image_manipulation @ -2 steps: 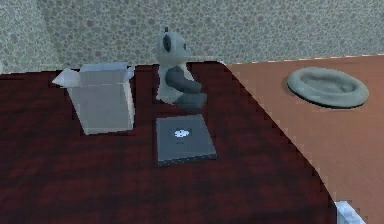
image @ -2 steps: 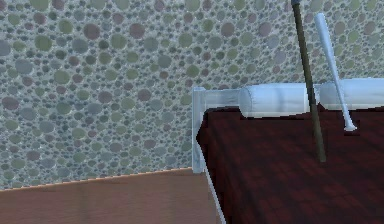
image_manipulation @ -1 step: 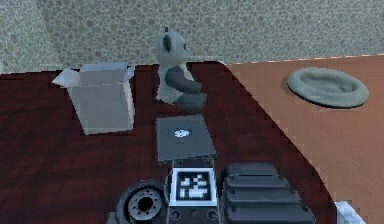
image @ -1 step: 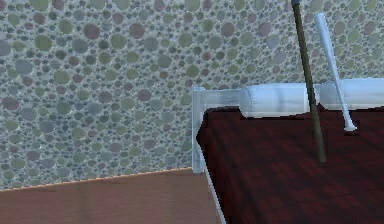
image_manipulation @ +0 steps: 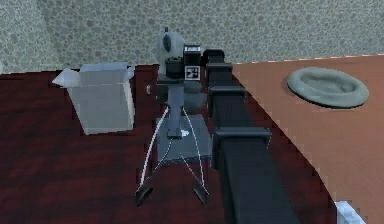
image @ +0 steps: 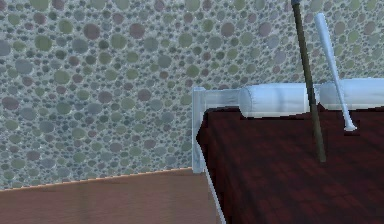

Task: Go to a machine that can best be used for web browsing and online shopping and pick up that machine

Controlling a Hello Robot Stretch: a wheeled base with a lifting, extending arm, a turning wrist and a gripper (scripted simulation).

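Laptop (image_manipulation: 188, 135), judged to be the flat grey slab on the dark red bed (image_manipulation: 50, 170) just right of an open box (image_manipulation: 103, 98), lies at or behind the fingers (image_manipulation: 145, 186), long axis unclear; cannot tell whether they hold anything.

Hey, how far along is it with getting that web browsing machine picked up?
Done: the drive looks finished, with the robot beside the bed. In hand: the arm reaches over its dark red cover, jaws at a flat grey thing near an open box; it may be the machine. Whether anything is held cannot be told. Left: lifting it clear.
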